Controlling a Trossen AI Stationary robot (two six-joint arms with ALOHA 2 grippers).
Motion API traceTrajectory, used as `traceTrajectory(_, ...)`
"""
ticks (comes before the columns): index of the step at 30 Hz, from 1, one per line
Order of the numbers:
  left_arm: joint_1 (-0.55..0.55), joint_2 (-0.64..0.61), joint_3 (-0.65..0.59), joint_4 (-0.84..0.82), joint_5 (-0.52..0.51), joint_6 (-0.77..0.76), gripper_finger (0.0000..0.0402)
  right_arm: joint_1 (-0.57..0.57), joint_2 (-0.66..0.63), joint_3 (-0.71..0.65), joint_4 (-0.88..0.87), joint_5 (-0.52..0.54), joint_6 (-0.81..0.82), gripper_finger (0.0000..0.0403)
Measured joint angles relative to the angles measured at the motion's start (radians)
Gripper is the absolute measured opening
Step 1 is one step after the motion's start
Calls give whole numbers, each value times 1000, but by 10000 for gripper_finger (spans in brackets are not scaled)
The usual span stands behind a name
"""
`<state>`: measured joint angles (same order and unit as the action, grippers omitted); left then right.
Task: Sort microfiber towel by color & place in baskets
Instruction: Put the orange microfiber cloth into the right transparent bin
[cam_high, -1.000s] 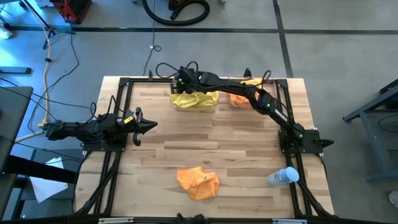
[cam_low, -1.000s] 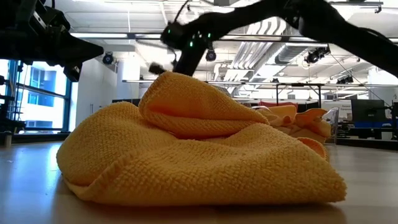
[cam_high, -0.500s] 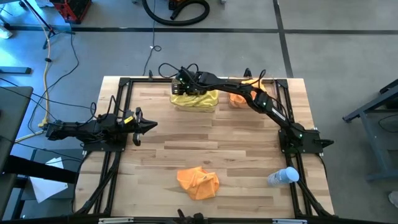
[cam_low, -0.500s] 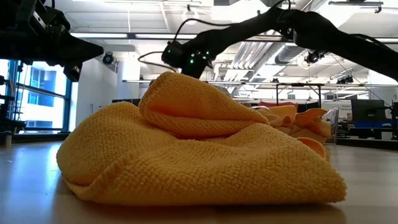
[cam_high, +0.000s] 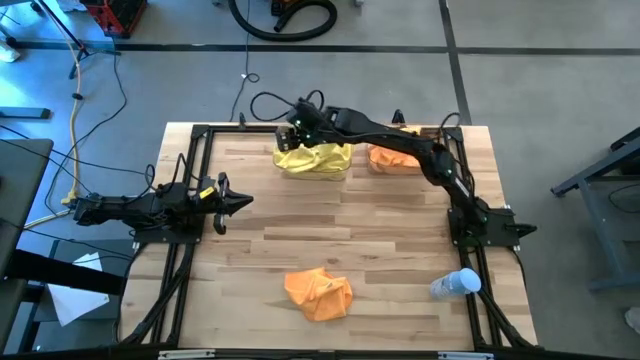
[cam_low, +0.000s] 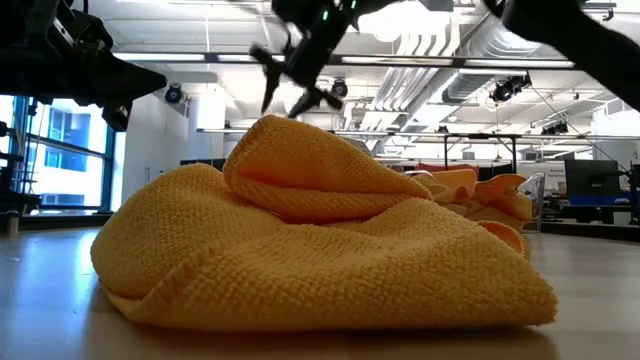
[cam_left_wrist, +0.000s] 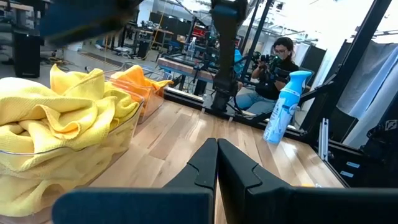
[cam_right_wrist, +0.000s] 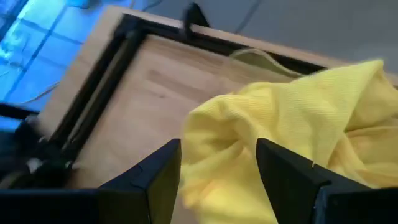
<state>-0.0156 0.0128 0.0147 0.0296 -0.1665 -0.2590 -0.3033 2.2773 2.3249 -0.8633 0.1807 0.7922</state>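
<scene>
A heap of yellow towels (cam_high: 315, 160) fills the clear basket (cam_left_wrist: 118, 140) at the table's far edge; beside it on the right, a second basket (cam_high: 392, 157) holds orange towels (cam_left_wrist: 140, 83). One crumpled orange towel (cam_high: 318, 293) lies on the wood near the near edge and fills the low view (cam_low: 320, 240). My right gripper (cam_high: 298, 128) hangs open just above the yellow heap (cam_right_wrist: 280, 118), touching nothing (cam_low: 290, 85). My left gripper (cam_high: 240, 202) waits shut at the table's left side (cam_left_wrist: 216, 162).
A pale blue spray bottle (cam_high: 455, 284) stands near the table's right near corner (cam_left_wrist: 283, 106). Black frame rails (cam_high: 190, 180) run along the table's sides. Bare wood (cam_high: 340, 225) spreads between the baskets and the loose orange towel. A person sits in the room beyond the table.
My right gripper has risen from the yellow heap in the far basket; in the low view it now stands clear above the towels with its fingers apart. The arm has swung a little toward the far edge.
</scene>
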Motion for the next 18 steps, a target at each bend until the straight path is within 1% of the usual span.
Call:
traceTrajectory(4, 0, 0, 0, 0, 0, 0, 0, 88, -66, 0, -69, 39, -58, 204)
traceTrajectory(8, 0, 0, 0, 0, 0, 0, 0, 219, -86, 0, -164, 106, -86, 204)
traceTrajectory(14, 0, 0, 0, 0, 0, 0, 0, 427, -80, 0, -352, 108, -72, 204)
traceTrajectory(18, 0, 0, 0, 0, 0, 0, 0, 551, -75, 0, -389, 105, -34, 204)
